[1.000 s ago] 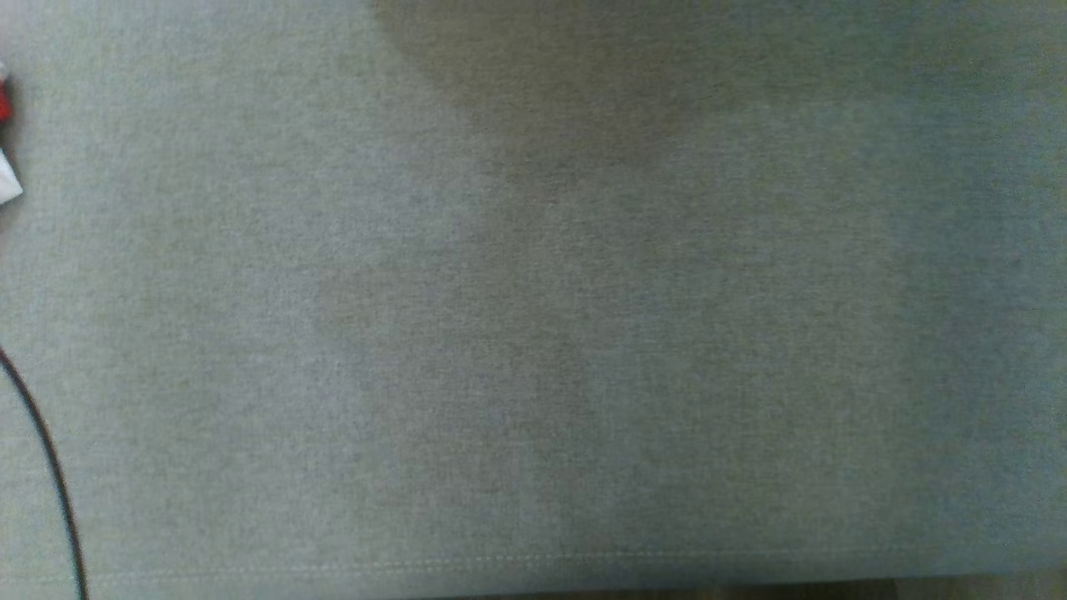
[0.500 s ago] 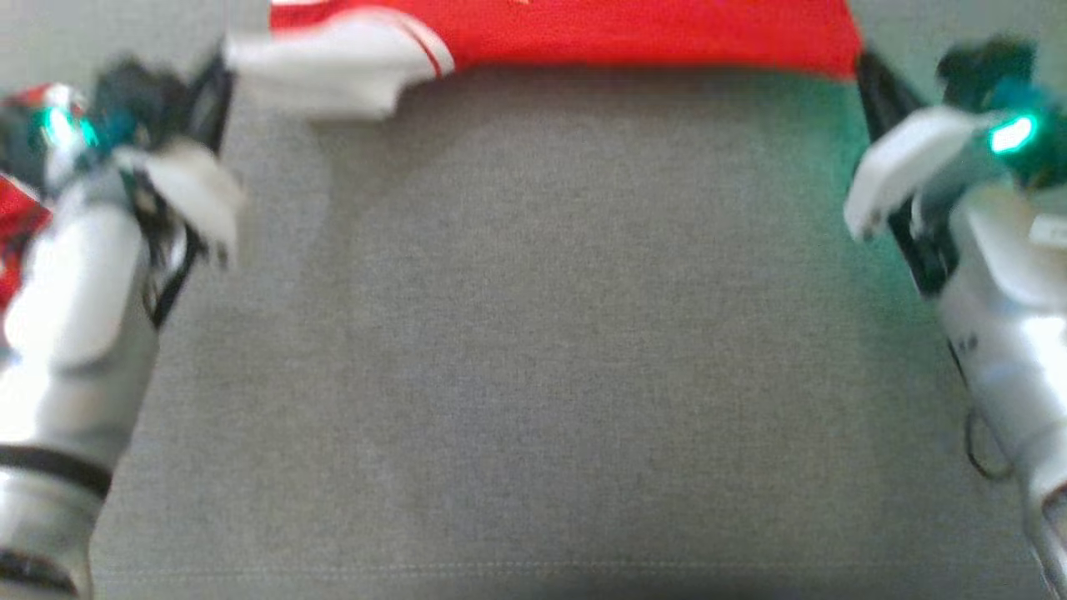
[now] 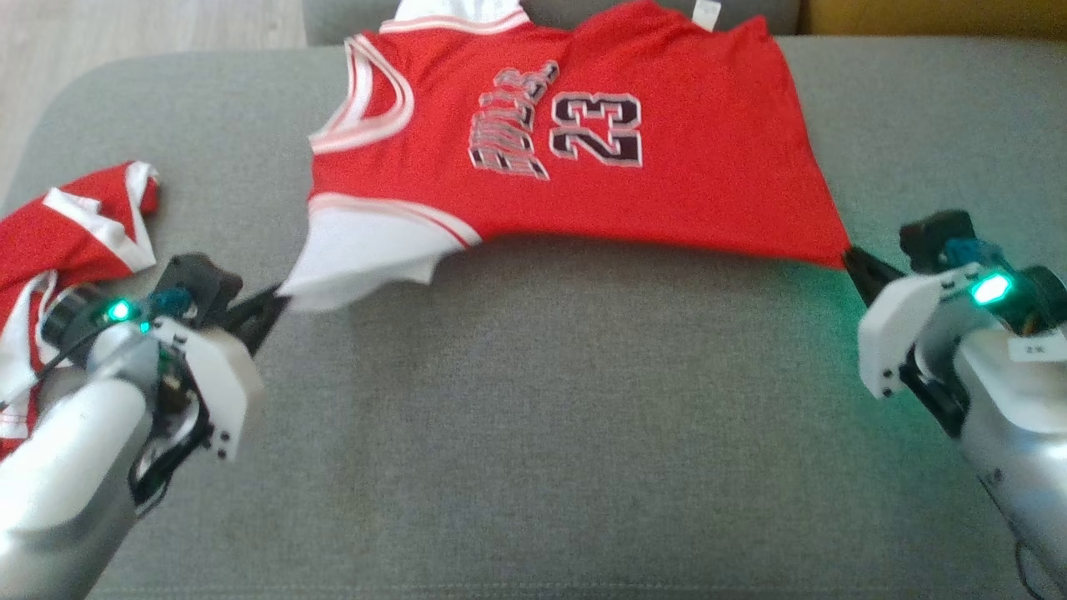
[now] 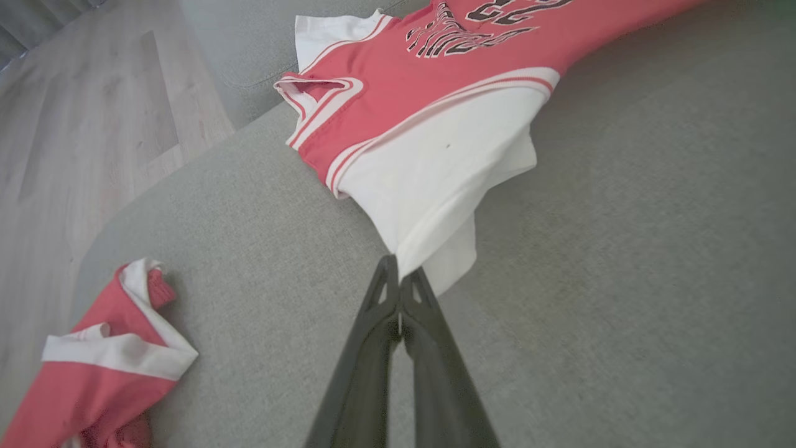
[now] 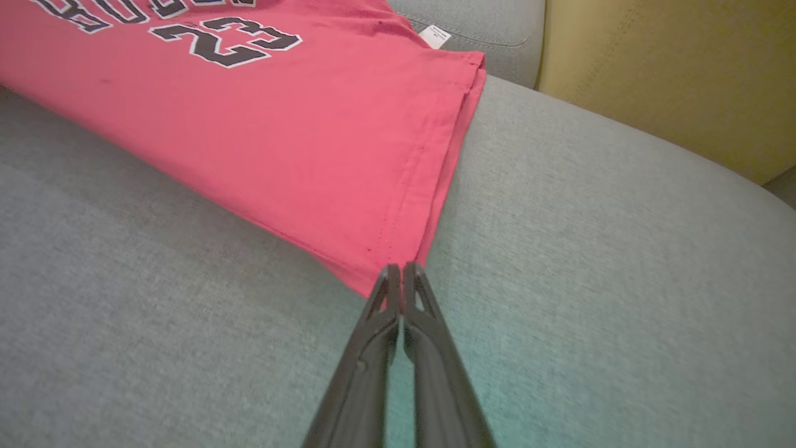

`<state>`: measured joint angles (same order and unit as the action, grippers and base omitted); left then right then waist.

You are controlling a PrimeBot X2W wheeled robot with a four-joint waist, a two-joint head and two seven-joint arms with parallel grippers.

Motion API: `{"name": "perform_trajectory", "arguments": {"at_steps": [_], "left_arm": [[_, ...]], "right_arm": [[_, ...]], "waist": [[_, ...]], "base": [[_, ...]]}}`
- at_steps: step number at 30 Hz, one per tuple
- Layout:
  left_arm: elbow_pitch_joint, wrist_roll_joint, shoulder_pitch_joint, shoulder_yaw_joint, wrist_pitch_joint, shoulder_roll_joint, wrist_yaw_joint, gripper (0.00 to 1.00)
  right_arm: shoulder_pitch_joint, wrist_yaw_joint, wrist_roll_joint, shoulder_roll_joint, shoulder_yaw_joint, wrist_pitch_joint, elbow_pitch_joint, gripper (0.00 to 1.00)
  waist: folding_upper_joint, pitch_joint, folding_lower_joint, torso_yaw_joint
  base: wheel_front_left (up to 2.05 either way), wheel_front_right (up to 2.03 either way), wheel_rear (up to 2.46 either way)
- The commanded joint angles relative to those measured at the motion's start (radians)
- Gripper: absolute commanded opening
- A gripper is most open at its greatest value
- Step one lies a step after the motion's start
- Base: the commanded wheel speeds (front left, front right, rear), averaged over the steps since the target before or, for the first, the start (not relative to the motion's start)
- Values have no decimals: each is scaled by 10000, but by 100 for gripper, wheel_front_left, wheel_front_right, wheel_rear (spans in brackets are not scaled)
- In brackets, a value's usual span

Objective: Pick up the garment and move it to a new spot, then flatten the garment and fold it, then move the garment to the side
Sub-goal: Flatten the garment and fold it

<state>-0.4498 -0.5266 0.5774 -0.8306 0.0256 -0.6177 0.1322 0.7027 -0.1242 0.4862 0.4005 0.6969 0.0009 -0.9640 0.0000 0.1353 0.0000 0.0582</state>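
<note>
Here, the garment point(image 3: 583, 167), a red sleeveless jersey bearing a black 23, with white trim around the armhole and a white side panel, is stretching sideways across the far part of the grey sofa cushion point(image 3: 542, 433), its near edge pulling taut and casting a shadow on the fabric below. The left gripper point(image 4: 398, 277) is pinching the corner of the white panel, its fingers point(image 4: 367, 354) pressing together on the cloth. The right gripper point(image 5: 401, 269) is likewise clamping the red hem corner at the opposite end. A second red-and-white garment point(image 3: 75, 225) is lying crumpled on the cushion beside the left arm.
</note>
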Motion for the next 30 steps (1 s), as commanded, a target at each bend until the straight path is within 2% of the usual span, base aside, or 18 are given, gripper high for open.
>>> {"name": "perform_trajectory", "arguments": {"at_steps": [1,6,13,16,21,26,30], "left_arm": [[359,-186,211,420,89,-642,-17,0],[1902,-1331,-584,287,906,-1489,-17,0],[3350,-2575,-1572,267,1867,-2369,-16,0],[3891,-2934,-1909,84,2205,-2690,-16,0],[4767,-3640,-2493,-84,2768,-3334,-16,0],[5721,-4382,-2967,-217,3362,-3980,-17,0],[6150,-4567,-3143,-228,3572,-4329,-88,0]], "right_arm": [[-88,-65,136,347,142,64,253,0],[-651,-65,1014,1146,864,835,1140,0],[-1552,-65,3112,2701,2334,2548,3386,0],[-1880,-65,4105,3330,2717,3270,4184,0],[-2350,-65,5547,4026,3013,4457,5081,0],[-2804,-65,6232,4722,3280,5460,5753,0],[-2978,-65,6319,5055,3329,5691,6137,0]], "waist": [[0,-176,0,79],[0,-541,0,119],[0,-1180,0,81],[0,-1495,0,50],[0,-1813,0,-78],[0,-2006,0,-116],[0,-2071,0,-145]], "base": [[0,0,0],[0,0,0],[0,0,0],[0,0,0],[0,0,0],[0,0,0],[0,0,0]]}}
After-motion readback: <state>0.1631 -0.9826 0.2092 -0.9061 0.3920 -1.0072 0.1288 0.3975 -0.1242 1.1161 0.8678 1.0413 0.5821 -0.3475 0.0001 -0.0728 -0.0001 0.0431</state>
